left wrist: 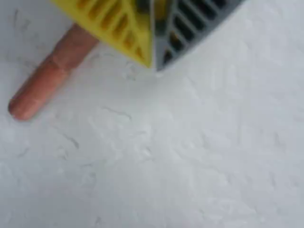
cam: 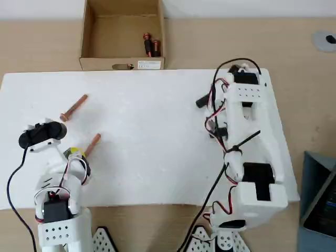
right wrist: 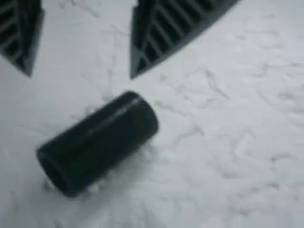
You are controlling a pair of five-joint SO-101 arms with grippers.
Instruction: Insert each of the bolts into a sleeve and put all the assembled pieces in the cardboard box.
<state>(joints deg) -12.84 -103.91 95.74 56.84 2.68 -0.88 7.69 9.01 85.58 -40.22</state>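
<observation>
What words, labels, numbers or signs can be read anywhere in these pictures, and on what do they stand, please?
White paper label on the front wall of the brown cardboard box: it carries print, but too small to read.
Black cylindrical sleeve: no marks visible.
White textured board: no marks visible.
No text in any view can be read.

open mat (cam: 152,131) mid-table, cardboard box (cam: 105,64) wall beyond

White foam sheet (cam: 157,157) covers the wooden table (cam: 31,42); a grey disc (cam: 324,41) lies at its far corner.
</observation>
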